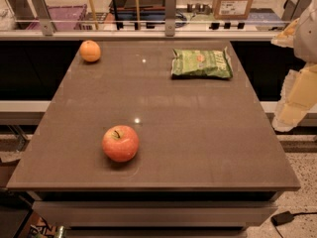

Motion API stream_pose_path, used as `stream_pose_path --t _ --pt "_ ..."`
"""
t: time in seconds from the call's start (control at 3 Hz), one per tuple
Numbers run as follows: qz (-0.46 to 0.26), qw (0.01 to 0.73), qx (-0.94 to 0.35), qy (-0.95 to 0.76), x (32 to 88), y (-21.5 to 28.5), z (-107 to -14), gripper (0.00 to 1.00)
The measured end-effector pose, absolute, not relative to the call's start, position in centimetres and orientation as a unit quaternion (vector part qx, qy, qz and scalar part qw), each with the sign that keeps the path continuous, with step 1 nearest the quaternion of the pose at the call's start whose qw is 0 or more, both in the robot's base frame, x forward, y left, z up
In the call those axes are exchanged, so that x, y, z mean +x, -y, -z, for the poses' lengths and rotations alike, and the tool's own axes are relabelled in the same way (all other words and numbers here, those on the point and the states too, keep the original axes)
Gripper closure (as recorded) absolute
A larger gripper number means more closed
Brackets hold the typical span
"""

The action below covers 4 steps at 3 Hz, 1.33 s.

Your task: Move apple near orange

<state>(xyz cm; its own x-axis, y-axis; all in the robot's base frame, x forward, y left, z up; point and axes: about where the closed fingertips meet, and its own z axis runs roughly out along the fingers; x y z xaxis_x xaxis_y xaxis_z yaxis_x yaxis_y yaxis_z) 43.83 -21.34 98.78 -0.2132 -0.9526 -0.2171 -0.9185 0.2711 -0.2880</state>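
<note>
The arm (306, 36) hangs at the right edge of the frame, beyond the table (208, 138), its pale segments stacked from upper right down to mid-height. The gripper (293, 103) is at the lower end, beside the table's right side and touching nothing; whether it is spread or closed I cannot tell. The apple (120, 143) (stem up) rests lower left of centre, well apart from the orange (90, 51) at the upper left corner. A green bag (201, 64) lies upper right.
</note>
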Motion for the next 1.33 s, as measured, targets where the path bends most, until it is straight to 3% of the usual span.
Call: stream_pose_path --t 0.67,1.33 --pt "0.047 0.186 -0.601 -0.776 43.7 20.8 -98.9 0.0" --pt "-0.031 0.234 -0.593 -0.77 42.8 18.4 -97.9 0.0"
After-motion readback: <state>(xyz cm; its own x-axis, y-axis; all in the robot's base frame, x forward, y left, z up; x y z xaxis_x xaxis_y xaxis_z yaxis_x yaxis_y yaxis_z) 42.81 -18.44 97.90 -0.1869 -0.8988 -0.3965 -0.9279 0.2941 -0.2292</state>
